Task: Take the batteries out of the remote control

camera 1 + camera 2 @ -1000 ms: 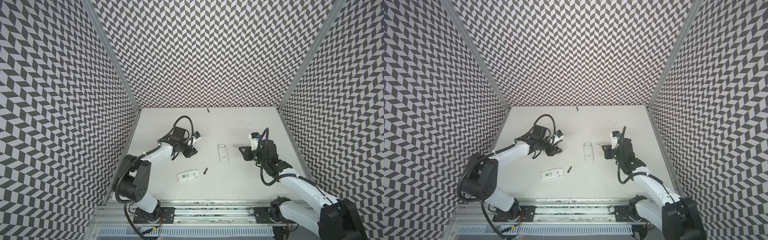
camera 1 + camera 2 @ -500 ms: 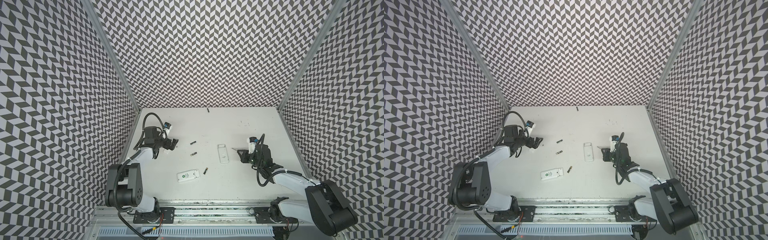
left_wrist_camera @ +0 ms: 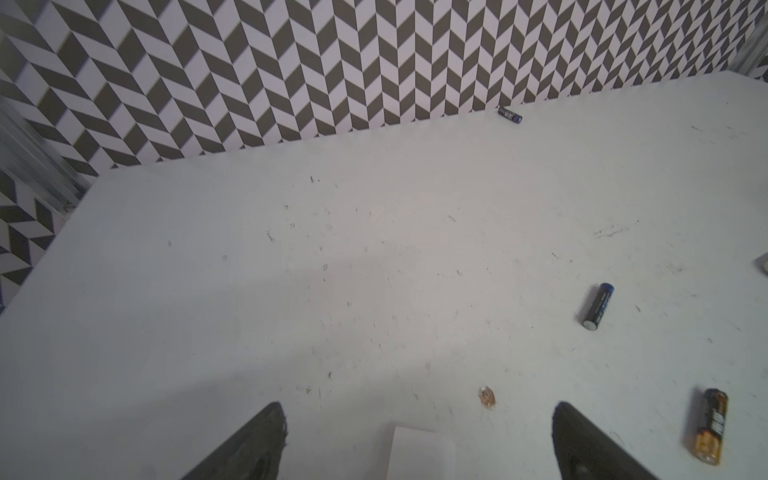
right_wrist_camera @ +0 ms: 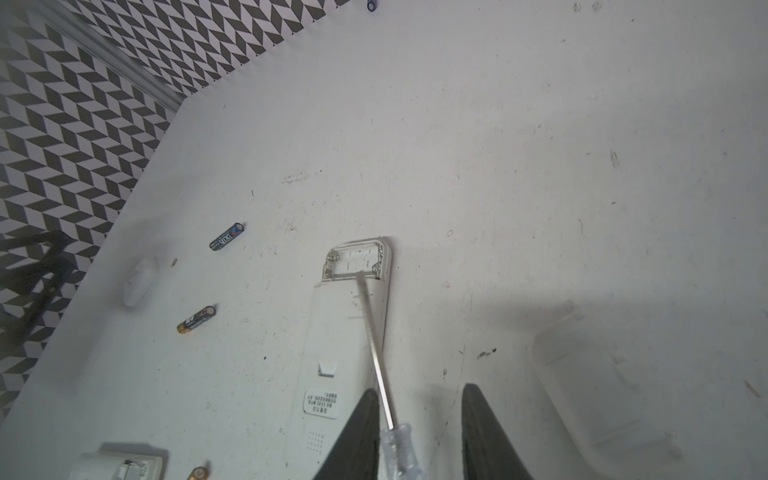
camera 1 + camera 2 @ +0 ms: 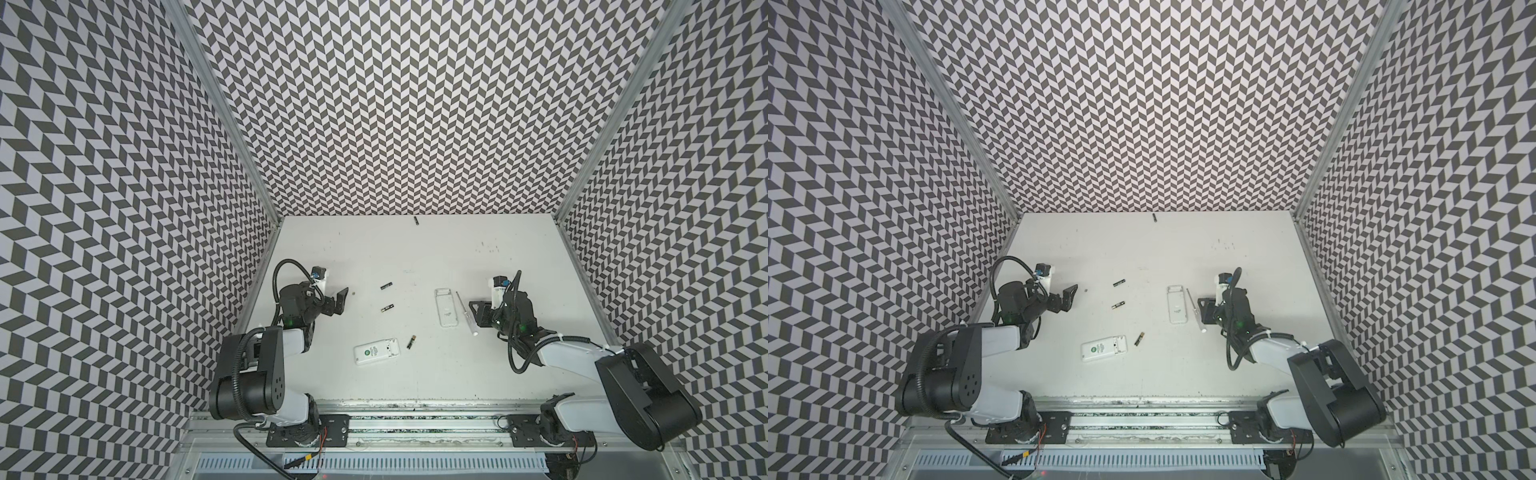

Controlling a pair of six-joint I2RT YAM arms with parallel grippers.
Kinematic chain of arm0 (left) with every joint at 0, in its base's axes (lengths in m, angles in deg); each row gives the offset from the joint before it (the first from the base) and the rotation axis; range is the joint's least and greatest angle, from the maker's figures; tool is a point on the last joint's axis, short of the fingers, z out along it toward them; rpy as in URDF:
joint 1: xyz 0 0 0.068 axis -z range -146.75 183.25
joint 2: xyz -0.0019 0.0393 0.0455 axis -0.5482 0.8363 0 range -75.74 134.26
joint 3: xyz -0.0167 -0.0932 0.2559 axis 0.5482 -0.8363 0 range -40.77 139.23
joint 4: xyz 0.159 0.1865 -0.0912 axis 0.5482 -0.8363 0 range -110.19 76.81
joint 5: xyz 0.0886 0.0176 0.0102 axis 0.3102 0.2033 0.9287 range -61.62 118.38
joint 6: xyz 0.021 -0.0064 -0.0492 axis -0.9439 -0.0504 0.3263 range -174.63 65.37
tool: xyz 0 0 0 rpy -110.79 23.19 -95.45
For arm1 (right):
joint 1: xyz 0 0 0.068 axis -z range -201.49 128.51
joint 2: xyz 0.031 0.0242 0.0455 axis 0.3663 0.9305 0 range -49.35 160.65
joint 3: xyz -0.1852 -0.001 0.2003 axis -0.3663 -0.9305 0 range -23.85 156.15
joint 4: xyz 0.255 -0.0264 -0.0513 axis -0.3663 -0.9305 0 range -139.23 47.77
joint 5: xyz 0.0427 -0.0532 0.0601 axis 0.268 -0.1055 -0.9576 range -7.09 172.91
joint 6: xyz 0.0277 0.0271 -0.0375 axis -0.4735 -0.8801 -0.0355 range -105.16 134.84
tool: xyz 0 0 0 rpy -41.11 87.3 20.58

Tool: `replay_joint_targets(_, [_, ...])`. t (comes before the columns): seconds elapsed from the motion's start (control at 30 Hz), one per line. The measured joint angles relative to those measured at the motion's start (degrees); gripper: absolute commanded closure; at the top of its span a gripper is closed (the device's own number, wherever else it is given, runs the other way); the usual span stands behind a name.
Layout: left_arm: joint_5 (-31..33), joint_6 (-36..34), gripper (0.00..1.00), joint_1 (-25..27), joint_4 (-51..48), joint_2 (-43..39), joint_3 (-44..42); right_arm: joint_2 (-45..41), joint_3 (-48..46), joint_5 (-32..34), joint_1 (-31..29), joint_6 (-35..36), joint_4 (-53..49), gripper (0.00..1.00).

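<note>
Four batteries lie out; left gripper gapes wide, empty; right gripper, slightly parted, grips nothing, yet the lower-centre screwdriver leans against it: retreating could drag that tool against the open-backed remote.

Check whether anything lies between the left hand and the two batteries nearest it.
Nothing blocking. Between the open left hand and the two batteries lie only bare table and a tiny brown crumb.

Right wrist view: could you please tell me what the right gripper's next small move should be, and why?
Probably draw the right gripper straight back, clear of the screwdriver: its jaws stand apart around the clear handle, the compartment of the remote looks empty, and four batteries lie loose on the table.
</note>
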Motion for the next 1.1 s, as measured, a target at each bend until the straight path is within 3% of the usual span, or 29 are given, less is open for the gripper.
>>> replay_joint_targets(0.2, [2.36, 2.99, 0.01, 0.00, 7.39, -1.86, -1.53, -0.81, 0.00, 2.03, -0.09, 0.44, 0.17, 0.57])
replay_joint_targets(0.3, [3.21, 4.15, 0.01, -0.07, 8.79, -1.88, -1.99, -1.44, 0.33, 4.11, -0.09, 0.76, 0.04, 0.48])
replay_joint_targets(0.37, [3.43, 4.76, 0.01, -0.24, 9.38, -1.88, -2.05, -1.73, 0.81, 5.62, -0.09, 1.57, 0.00, 0.30])
replay_joint_targets(0.4, [3.45, 5.09, 0.01, -0.39, 9.55, -1.88, -2.05, -1.92, 0.94, 6.47, -0.09, 1.90, 0.09, 0.12])
replay_joint_targets(0.43, [3.48, 5.46, 0.01, -0.66, 9.84, -1.88, -2.08, -2.23, 1.05, 7.89, -0.09, 2.36, 0.26, 0.00])
replay_joint_targets(0.67, [0.81, 7.82, 0.01, -2.80, 15.17, -2.05, -4.79, -3.91, 1.88, 17.11, 0.48, 5.46, 2.71, 0.00])
replay_joint_targets(0.87, [-3.93, 9.60, 0.01, -2.49, 31.23, -0.61, -13.81, -4.09, 1.81, 21.03, 1.66, 6.34, 9.38, 0.00])
replay_joint_targets(0.97, [-3.32, 9.55, 0.01, -0.98, 35.69, 1.36, -14.73, -4.09, 1.29, 21.90, 1.99, 7.08, 13.03, 0.00])
replay_joint_targets(1.1, [1.99, 9.27, 0.00, 1.99, 37.64, 1.90, -14.51, -4.59, 1.18, 22.93, 2.08, 11.17, 15.67, 0.00])
